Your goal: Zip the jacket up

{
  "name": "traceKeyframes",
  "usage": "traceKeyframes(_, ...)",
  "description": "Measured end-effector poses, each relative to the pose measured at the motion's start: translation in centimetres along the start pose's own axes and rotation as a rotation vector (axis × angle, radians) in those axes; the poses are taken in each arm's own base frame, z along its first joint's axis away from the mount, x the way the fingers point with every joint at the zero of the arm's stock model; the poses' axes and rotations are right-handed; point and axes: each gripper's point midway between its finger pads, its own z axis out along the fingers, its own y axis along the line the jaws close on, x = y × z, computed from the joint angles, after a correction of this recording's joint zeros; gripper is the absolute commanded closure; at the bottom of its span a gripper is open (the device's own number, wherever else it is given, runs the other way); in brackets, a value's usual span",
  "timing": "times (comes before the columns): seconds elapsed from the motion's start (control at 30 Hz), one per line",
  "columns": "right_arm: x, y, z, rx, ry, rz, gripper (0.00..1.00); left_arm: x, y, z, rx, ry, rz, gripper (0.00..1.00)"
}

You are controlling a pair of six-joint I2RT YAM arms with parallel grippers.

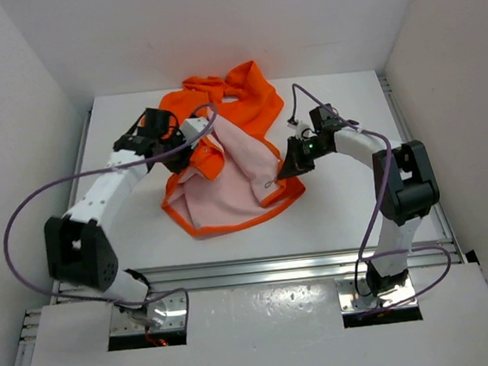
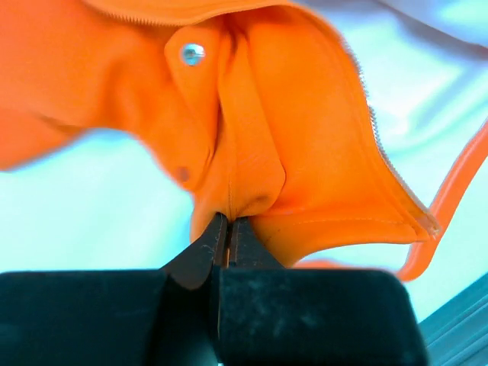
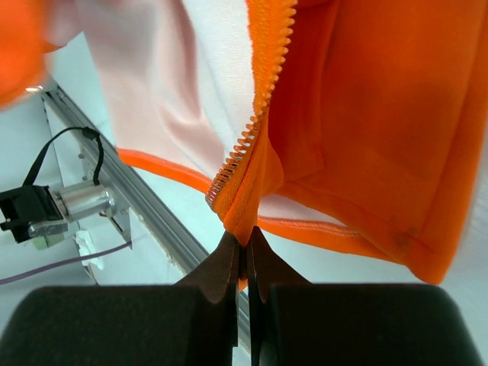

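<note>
Two grippers pinch the small bright orange fabric jacket (image 1: 230, 171), lying open with pale lining upward on the white table (image 1: 334, 217): left gripper (image 2: 226, 229) clamped on a fold below a metal snap (image 2: 192, 53), right gripper (image 3: 245, 244) clamped on the zipper-toothed edge (image 3: 259, 99).

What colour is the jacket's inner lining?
Pale pinkish-white, inside the orange jacket; top external view shows the lining best.

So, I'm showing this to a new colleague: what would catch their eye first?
The bright orange jacket sprawls open in the middle of the table, pale pink lining up. Both grippers pinch it: the left gripper on an orange fold below a metal snap, the right gripper at the end of the unjoined zipper teeth.
</note>
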Motion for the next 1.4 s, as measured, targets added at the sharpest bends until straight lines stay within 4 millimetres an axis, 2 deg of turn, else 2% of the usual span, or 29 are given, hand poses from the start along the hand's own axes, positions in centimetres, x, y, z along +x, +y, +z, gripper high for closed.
traceKeyframes(0.1,-0.5,0.7,0.0,-0.012,-0.003,-0.016,1.00,-0.8,-0.1,-4.3,-0.038,-0.090,0.113,1.00)
traceKeyframes(0.17,-1.0,1.1,-0.1,-0.022,-0.009,-0.023,1.00,0.8,-1.1,-5.9,-0.045,-0.098,0.192,1.00)
traceKeyframes(0.2,-1.2,1.1,-0.1,-0.024,-0.013,-0.025,1.00,2.1,-1.7,-6.2,-0.043,-0.082,0.230,1.00)
traceKeyframes(0.33,-1.9,1.2,0.1,-0.027,-0.017,-0.028,1.00,9.2,-3.3,-5.2,-0.036,0.069,0.313,1.00)
traceKeyframes(0.47,-2.1,1.1,0.4,-0.029,-0.011,-0.023,1.00,15.8,-2.9,-3.5,-0.077,0.252,0.328,1.00)
traceKeyframes(0.57,-2.0,1.2,0.4,-0.029,-0.006,-0.022,1.00,18.1,-1.5,-3.0,-0.146,0.351,0.338,0.99)
traceKeyframes(0.67,-1.9,1.2,0.4,-0.029,-0.004,-0.021,1.00,18.4,0.5,-2.9,-0.245,0.394,0.352,0.96)
traceKeyframes(0.77,-1.9,1.2,0.4,-0.029,-0.005,-0.020,1.00,17.9,1.9,-2.9,-0.311,0.398,0.357,0.88)
traceKeyframes(0.8,-1.9,1.2,0.4,-0.028,-0.005,-0.020,1.00,17.8,2.0,-2.9,-0.308,0.396,0.355,0.73)
traceKeyframes(0.83,-1.9,1.2,0.4,-0.029,-0.004,-0.020,1.00,17.5,2.0,-2.9,-0.296,0.386,0.353,0.63)
traceKeyframes(0.9,-1.9,1.2,0.4,-0.028,-0.003,-0.019,1.00,16.7,1.6,-3.1,-0.246,0.355,0.324,0.51)
traceKeyframes(1.03,-1.8,1.1,0.4,-0.027,0.000,-0.021,1.00,13.5,1.7,-3.7,-0.171,0.255,0.248,0.49)
traceKeyframes(1.07,-1.8,1.1,0.4,-0.027,0.000,-0.022,1.00,13.0,1.6,-3.6,-0.148,0.239,0.228,0.39)
traceKeyframes(1.13,-1.8,1.1,0.4,-0.027,0.000,-0.023,1.00,12.7,1.1,-3.3,-0.091,0.225,0.181,0.38)
traceKeyframes(1.23,-1.8,1.1,0.4,-0.027,0.001,-0.023,1.00,13.8,-0.2,-3.1,0.002,0.241,0.101,0.38)
traceKeyframes(1.33,-1.7,1.2,0.4,-0.027,0.001,-0.023,1.00,14.7,-1.9,-3.1,0.084,0.254,0.046,0.32)
traceKeyframes(1.4,-1.7,1.2,0.4,-0.027,0.001,-0.023,1.00,14.8,-2.8,-3.2,0.123,0.251,0.029,0.12)
